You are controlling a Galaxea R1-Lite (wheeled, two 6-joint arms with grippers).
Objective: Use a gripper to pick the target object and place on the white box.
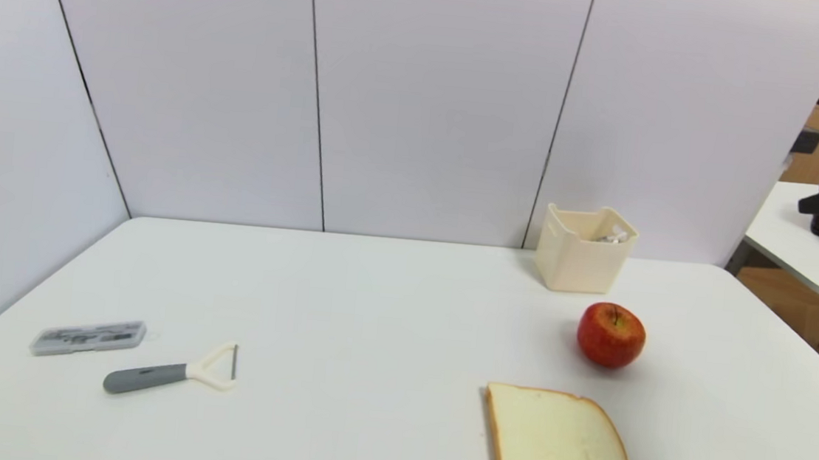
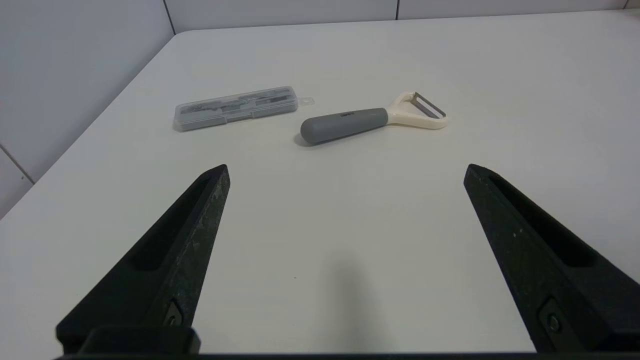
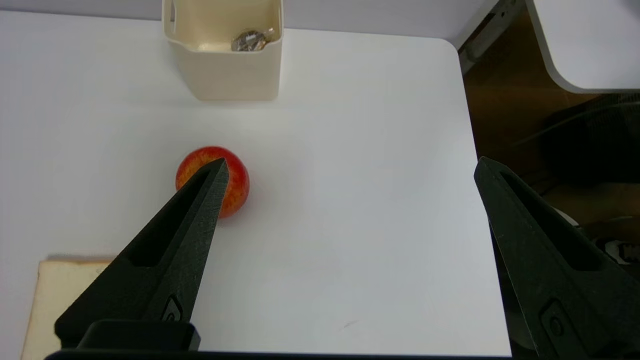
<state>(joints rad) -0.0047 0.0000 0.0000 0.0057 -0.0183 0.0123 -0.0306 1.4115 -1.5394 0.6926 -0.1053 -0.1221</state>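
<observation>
Head view shows the white tabletop (image 1: 388, 310) with the white box (image 1: 582, 249) standing at about one o'clock, near the back wall panels. Inside it, against the far right corner, lies the target object (image 1: 611, 236), a crinkled clear pack only partly visible above the rim; the right wrist view shows it resting low in the box against one wall. A red apple (image 1: 611, 334) sits just beside the box, toward four o'clock from it, and a slice of bread (image 1: 554, 443) lies at five o'clock on the tabletop, apart from the apple. At eight o'clock lie a grey clear flat case (image 1: 89, 337) and, just beside it, a peeler (image 1: 171, 372) with a grey handle.

Only the right arm appears in the head view. The right end effector (image 3: 350, 167) hangs above the tabletop's right part, its fingers spread wide with nothing between them. The left end effector (image 2: 345, 170) is likewise spread wide and empty, pointing level over the tabletop toward the case and peeler.
</observation>
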